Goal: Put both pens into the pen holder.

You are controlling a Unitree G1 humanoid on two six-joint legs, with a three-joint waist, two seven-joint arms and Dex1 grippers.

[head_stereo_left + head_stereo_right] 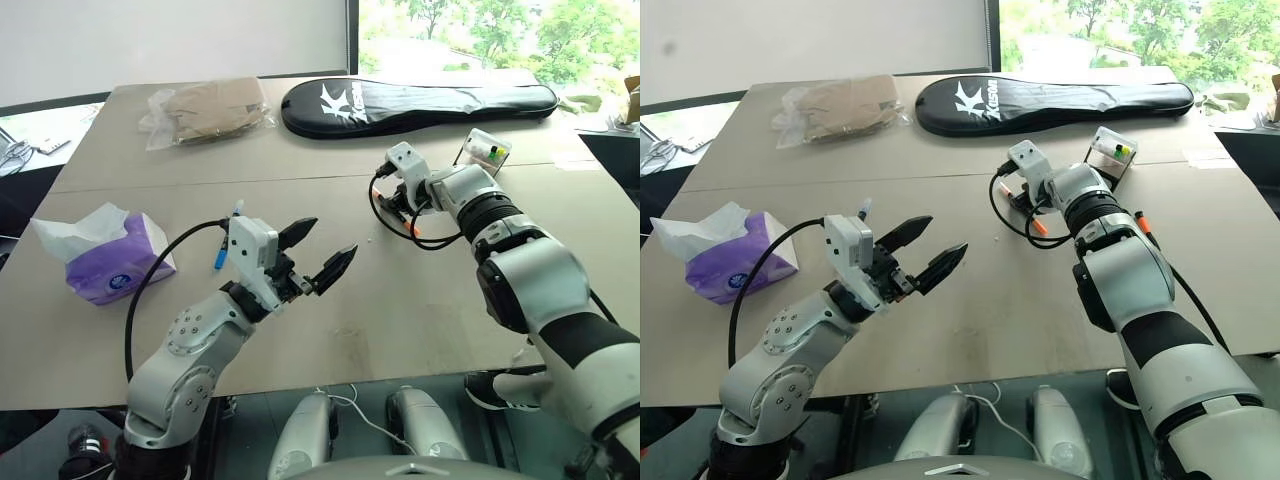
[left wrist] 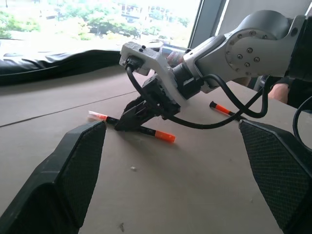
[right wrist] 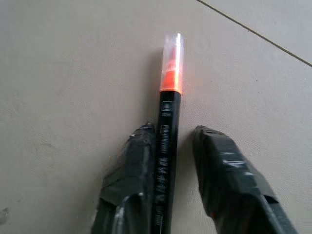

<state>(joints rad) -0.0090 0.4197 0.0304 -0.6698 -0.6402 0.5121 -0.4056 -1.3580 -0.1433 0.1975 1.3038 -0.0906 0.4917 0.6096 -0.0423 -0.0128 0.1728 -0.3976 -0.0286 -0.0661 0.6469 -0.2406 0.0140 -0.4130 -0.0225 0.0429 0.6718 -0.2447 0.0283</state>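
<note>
A black-barrelled pen (image 3: 168,97) with an orange band and a clear tip lies flat on the table. My right gripper (image 3: 170,132) is lowered onto it and closing on its barrel. From the left wrist, the same pen's orange end (image 2: 165,137) pokes out past the right gripper (image 2: 126,122). The other pen (image 2: 220,107), orange and black, lies on the table beyond the right arm. The pen holder (image 1: 486,152), a small clear box with yellow and green bits inside, stands just behind the right wrist. My left gripper (image 1: 318,252) hovers open over the table's middle, holding nothing.
A purple tissue pack (image 1: 105,262) sits at the left. At the back lie a black racket bag (image 1: 420,105) and a clear plastic bag (image 1: 210,108) with tan contents. A small blue thing (image 1: 219,258) shows by the left wrist's cable.
</note>
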